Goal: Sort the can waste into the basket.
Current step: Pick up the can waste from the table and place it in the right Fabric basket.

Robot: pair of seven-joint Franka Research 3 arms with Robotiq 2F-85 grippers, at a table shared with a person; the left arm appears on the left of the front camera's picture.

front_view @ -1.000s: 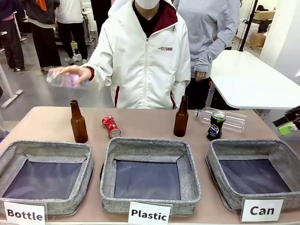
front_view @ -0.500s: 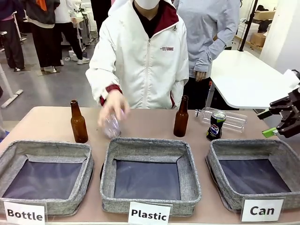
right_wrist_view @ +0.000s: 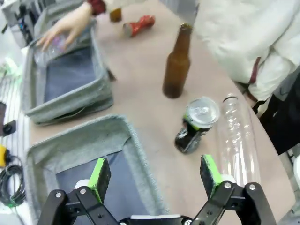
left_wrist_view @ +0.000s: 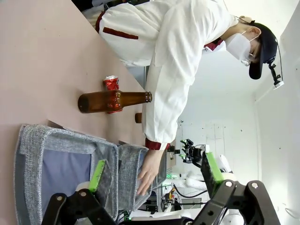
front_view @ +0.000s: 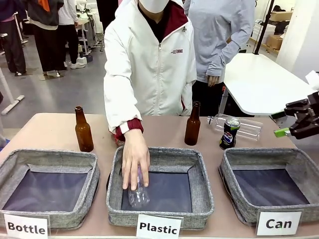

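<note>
The dark blue can (front_view: 228, 134) stands upright on the table just behind the grey "Can" basket (front_view: 269, 155), next to a brown bottle. In the right wrist view this can (right_wrist_view: 197, 123) sits ahead of my right gripper (right_wrist_view: 155, 174), whose jaws are open and empty above the basket's far wall (right_wrist_view: 79, 143). From the front, the right gripper (front_view: 291, 119) hovers at the table's right edge. The crushed red can (left_wrist_view: 111, 83) lies behind a brown bottle; it also shows far off as the red can (right_wrist_view: 139, 25). My left gripper (left_wrist_view: 154, 171) is open and empty.
A person's hand (front_view: 134, 162) holds a clear plastic bottle (front_view: 138, 193) inside the "Plastic" basket (front_view: 199, 164). Brown bottles (front_view: 83, 130) (front_view: 192, 124) stand behind the baskets. Another clear bottle (front_view: 246, 127) lies behind the blue can. The "Bottle" basket (front_view: 47, 157) is at left.
The person's hand brought the clear bottle from above the table's left down into the Plastic basket, and the sleeve now covers the red can. My right gripper came in from the right and stayed at about the same height.
</note>
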